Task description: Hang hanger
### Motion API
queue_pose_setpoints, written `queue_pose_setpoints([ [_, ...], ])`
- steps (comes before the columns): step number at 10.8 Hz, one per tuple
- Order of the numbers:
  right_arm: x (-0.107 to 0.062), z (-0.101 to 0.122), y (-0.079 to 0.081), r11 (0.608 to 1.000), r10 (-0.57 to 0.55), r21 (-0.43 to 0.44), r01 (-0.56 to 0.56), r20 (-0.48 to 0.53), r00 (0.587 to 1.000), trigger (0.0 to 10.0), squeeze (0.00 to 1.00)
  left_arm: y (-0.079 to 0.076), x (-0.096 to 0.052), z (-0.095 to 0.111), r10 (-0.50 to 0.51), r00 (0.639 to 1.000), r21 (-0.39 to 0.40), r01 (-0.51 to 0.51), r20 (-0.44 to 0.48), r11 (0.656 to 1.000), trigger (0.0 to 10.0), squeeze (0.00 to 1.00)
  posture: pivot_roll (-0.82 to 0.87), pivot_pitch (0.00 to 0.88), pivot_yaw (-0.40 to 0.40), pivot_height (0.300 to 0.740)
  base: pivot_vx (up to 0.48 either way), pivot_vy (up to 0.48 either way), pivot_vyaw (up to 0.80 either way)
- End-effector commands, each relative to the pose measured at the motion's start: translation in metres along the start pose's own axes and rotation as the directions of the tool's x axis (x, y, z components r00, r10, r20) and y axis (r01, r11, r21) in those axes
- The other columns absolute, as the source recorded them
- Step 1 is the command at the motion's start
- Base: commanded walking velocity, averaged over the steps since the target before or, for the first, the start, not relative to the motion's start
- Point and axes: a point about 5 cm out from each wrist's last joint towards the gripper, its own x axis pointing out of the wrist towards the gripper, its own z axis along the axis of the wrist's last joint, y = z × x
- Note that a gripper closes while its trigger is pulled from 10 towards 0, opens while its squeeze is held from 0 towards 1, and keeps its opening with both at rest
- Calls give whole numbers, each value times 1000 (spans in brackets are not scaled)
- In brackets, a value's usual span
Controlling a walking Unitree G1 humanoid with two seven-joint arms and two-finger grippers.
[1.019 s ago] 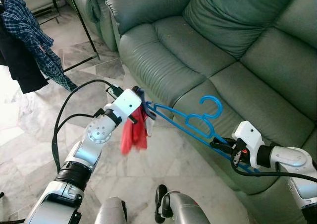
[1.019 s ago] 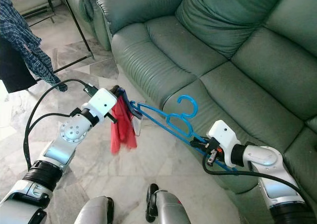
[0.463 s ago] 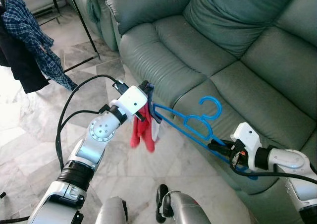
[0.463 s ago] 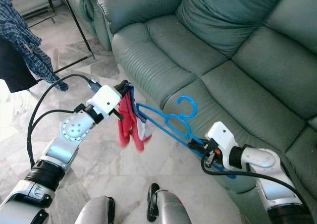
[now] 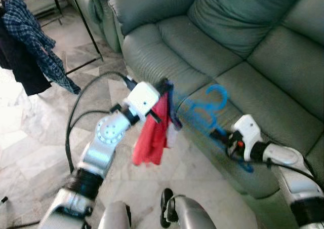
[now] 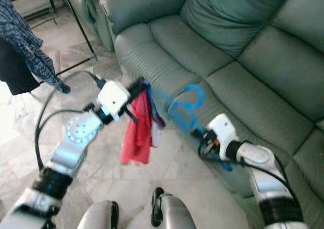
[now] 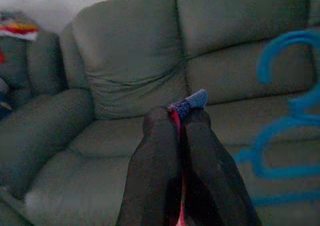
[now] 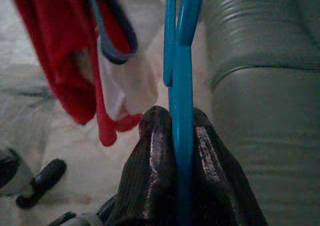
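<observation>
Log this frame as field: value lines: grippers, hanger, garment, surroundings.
left gripper: shut on red garment, raised in front of the sofa
right gripper: shut on blue hanger, near the sofa's front edge
blue hanger: blurred, hook up, spans between the grippers
red garment: hangs down from the left gripper
surroundings: marble floor; plaid shirt on black rack at far left

One blue plastic hanger [image 8: 179, 93] is counted. One red garment [image 5: 151, 136] with white and navy trim is counted. Two grippers are counted: left gripper [image 7: 178, 117], right gripper [image 8: 174, 117]. One green leather sofa [image 5: 238, 41] is recorded. One plaid shirt [image 5: 30, 34] and one dark garment [image 5: 17, 69] are listed on one black rack [image 5: 86, 31].
</observation>
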Motion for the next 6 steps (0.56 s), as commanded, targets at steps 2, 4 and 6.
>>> queue_pose_setpoints([
  [2, -8, 2, 0, 998, 40, -39, -40, 0, 999, 10000, 0, 8, -6, -18, 105, 991, 95, -97, -87, 991, 10000, 0, -56, 192, -34, 740, 0, 0, 0],
  [4, -26, -3, -1, 980, 144, -123, -156, -102, 984, 10000, 0, 30, -15, -33, 212, 964, 130, -192, -160, 973, 10000, 0, -65, 192, -36, 740, 0, 0, 0],
  [6, -45, -3, -9, 965, 189, -149, -218, -184, 964, 10000, 0, 44, -13, -28, 255, 958, 183, -229, -133, 956, 10000, 0, -66, 190, -36, 740, 0, 0, 0],
])
